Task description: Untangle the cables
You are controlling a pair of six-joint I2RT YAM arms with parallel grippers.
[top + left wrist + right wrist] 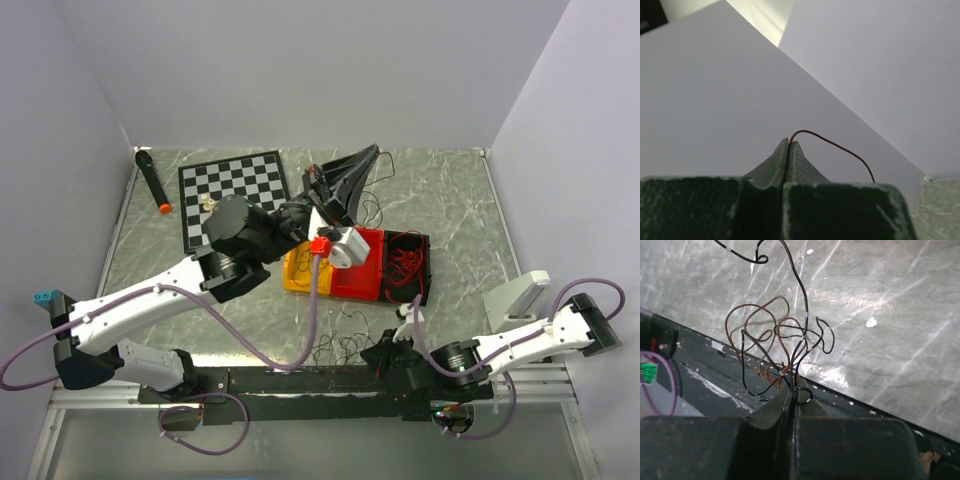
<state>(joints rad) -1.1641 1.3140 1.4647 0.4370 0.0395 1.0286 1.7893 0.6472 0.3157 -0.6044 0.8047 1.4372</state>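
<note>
Just ahead of the right gripper (pixel 793 392), which is clamped on the cables (pixel 771 337), they bunch in loops. The left gripper (pixel 790 146) pinches one of them, well apart.

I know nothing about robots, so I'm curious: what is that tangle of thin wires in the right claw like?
It is a small knot of hair-thin, flexible wires, some black with pale flecks, some reddish-brown, curling in loose overlapping loops. The right claw is shut on its lower end, fingers pressed together. The loops spread over the marbled grey-green tabletop near its dark front edge; one black strand runs up out of view.
</note>
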